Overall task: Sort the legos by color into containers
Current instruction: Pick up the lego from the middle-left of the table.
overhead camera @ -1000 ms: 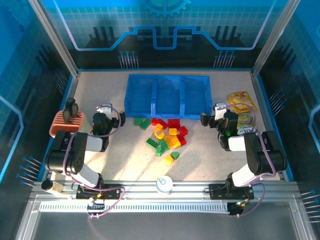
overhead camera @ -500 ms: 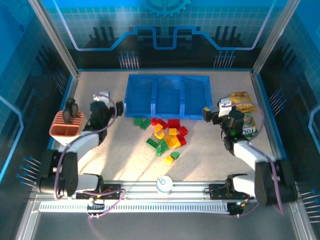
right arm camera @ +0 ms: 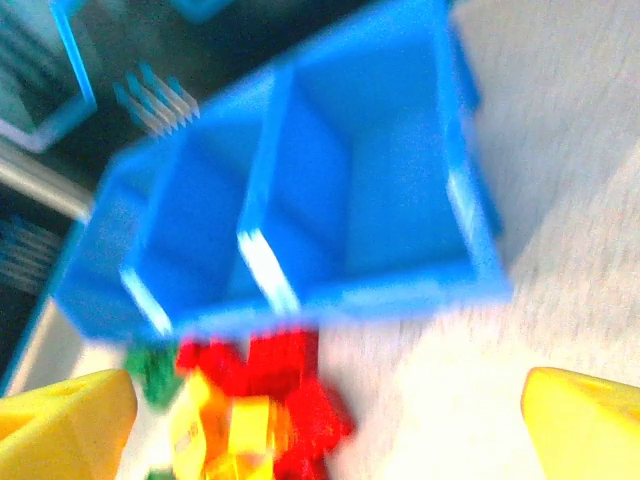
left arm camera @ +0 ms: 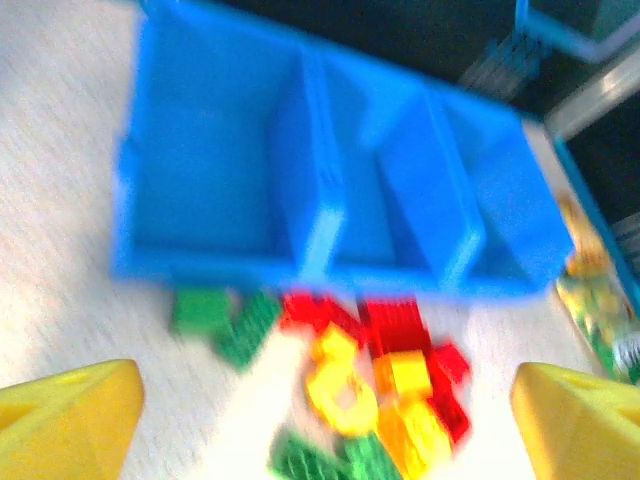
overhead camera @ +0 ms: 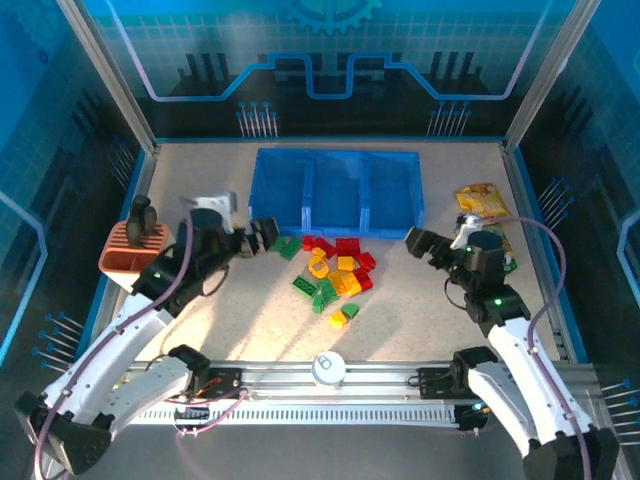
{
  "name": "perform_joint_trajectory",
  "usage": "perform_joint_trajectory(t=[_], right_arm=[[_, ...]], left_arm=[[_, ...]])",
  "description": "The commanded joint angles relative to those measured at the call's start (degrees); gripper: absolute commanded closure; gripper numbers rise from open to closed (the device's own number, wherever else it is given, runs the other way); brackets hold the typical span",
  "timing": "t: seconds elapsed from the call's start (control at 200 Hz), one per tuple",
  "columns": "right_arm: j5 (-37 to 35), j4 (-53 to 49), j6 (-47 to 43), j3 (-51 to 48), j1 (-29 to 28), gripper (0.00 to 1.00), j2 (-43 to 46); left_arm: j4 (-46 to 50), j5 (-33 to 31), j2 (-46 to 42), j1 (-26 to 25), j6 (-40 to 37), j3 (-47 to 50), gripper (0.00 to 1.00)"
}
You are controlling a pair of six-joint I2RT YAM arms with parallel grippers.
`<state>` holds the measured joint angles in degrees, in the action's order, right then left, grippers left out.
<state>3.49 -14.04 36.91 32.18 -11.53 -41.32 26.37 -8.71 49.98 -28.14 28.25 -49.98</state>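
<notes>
The fingers (left arm camera: 65,420) of the left gripper (overhead camera: 263,238) stand wide apart with nothing between them. Those (right arm camera: 585,420) of the right gripper (overhead camera: 418,242) are spread just as wide and are also empty. Both wrist views are blurred, but each looks between its yellow tips at the pile of legos (overhead camera: 335,272) and the blue tray (overhead camera: 280,190) behind it.

The legos lie heaped on the table just in front of the tray's near wall, with red, green and yellow-orange mixed and touching. All three compartments look bare, so sorting has apparently not begun; the step in hand seems to be the reach for a first brick.

To do it well, each arm should take a brick from its own edge of the heap. The green legos (overhead camera: 283,245) just beside the left gripper are the natural pick. Narrow the fingers before descending so they straddle one brick and do not plough its neighbours, and come straight down. The right arm should work the red side, clear of the snack packets (overhead camera: 483,200) — and give each colour one compartment from the start.
</notes>
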Motion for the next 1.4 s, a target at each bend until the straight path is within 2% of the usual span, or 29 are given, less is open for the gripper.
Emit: perform_joint_trajectory(t=[0.0,0.12,0.26,0.38,0.495,0.715,0.9,1.126,1.396], right_arm=[[-1.63,-14.21,-0.24,6.07,-7.79,0.00,-2.19],[-9.58,-20.68,-2.48,10.89,-17.42,0.00,-6.73],[-16.56,-26.79,-2.85,16.22,-24.85,0.00,-12.56],[-17.14,-27.49,-2.63,17.76,-28.41,0.03,-15.95],[-16.99,-26.64,-1.99,17.19,-30.29,0.07,-17.78],[-16.87,-23.53,1.38,12.65,-31.91,0.10,-18.14],[-18.94,-22.17,1.87,11.46,-31.97,0.11,-19.69],[-17.70,-23.13,1.40,14.67,-32.03,0.13,-25.14],[-19.06,-21.90,3.17,11.16,-32.01,0.13,-21.05]], left_arm=[[9.47,-3.32,0.55,-5.60,6.18,2.45,0.09],[7.81,-2.81,3.53,-10.58,9.35,6.50,0.13],[6.89,-4.40,9.74,-15.81,9.74,7.59,0.16],[4.58,-3.59,14.23,-18.47,9.36,7.70,0.18],[2.94,-1.78,18.77,-19.71,9.54,7.03,0.20],[6.13,-3.06,27.66,-23.44,9.72,2.15,0.29],[5.16,-1.06,29.62,-24.74,11.56,1.79,0.30],[3.79,0.01,33.55,-25.53,12.46,-1.26,0.31],[4.39,0.55,40.21,-25.66,11.43,-5.41,0.40]])
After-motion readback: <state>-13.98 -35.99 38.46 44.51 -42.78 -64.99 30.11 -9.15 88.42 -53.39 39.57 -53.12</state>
